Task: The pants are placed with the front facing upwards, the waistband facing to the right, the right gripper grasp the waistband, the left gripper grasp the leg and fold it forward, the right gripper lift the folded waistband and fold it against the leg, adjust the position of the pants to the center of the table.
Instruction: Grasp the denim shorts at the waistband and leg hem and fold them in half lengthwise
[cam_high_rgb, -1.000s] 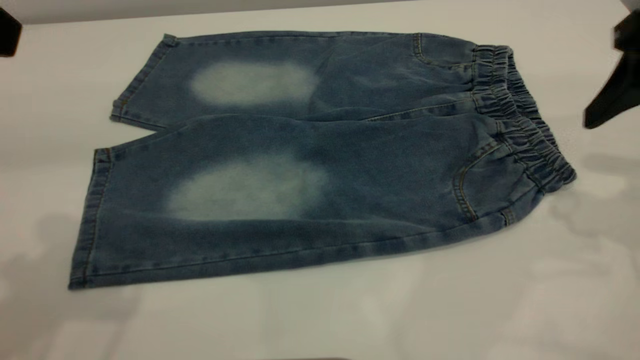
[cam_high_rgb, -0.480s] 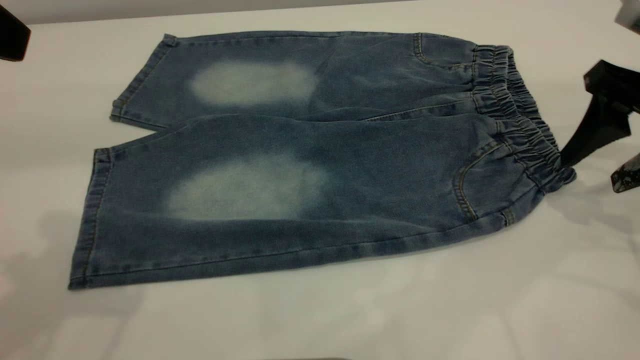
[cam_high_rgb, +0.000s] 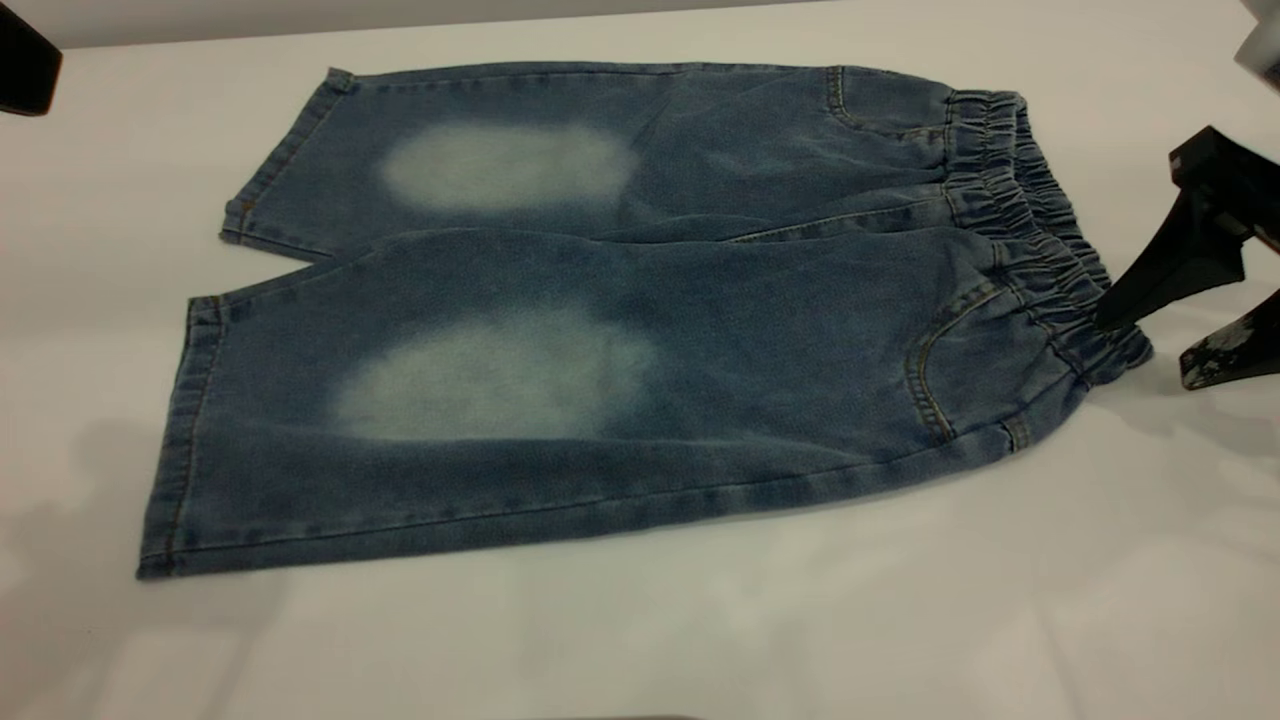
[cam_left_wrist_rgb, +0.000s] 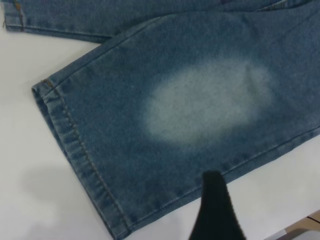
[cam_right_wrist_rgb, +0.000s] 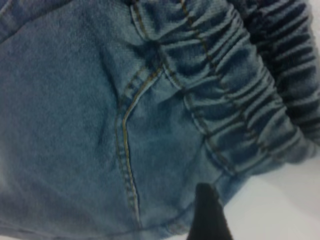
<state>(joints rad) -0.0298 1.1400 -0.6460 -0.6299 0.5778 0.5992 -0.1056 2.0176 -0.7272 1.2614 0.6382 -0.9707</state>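
The right gripper (cam_high_rgb: 1150, 345) hangs at the near corner of the elastic waistband (cam_high_rgb: 1040, 240), its two black fingers spread apart: the upper fingertip (cam_high_rgb: 1110, 318) touches the gathered band, while the lower one (cam_high_rgb: 1200, 372) sits clear of the cloth over the bare table (cam_high_rgb: 700, 640). Nothing is pinched between them. The pants (cam_high_rgb: 620, 310) lie flat and unfolded, front up, stretching away from this gripper with both legs and their pale oval patches on show. From the right wrist, a single dark fingertip (cam_right_wrist_rgb: 207, 215) sits just off the waistband's corner by the curved pocket seam (cam_right_wrist_rgb: 125, 150). The left gripper (cam_high_rgb: 25, 70) waits beyond the hems at the table's far corner; its wrist view shows only one pointed finger (cam_left_wrist_rgb: 215, 210) above the near leg's edge, so whether it is spread cannot be told.
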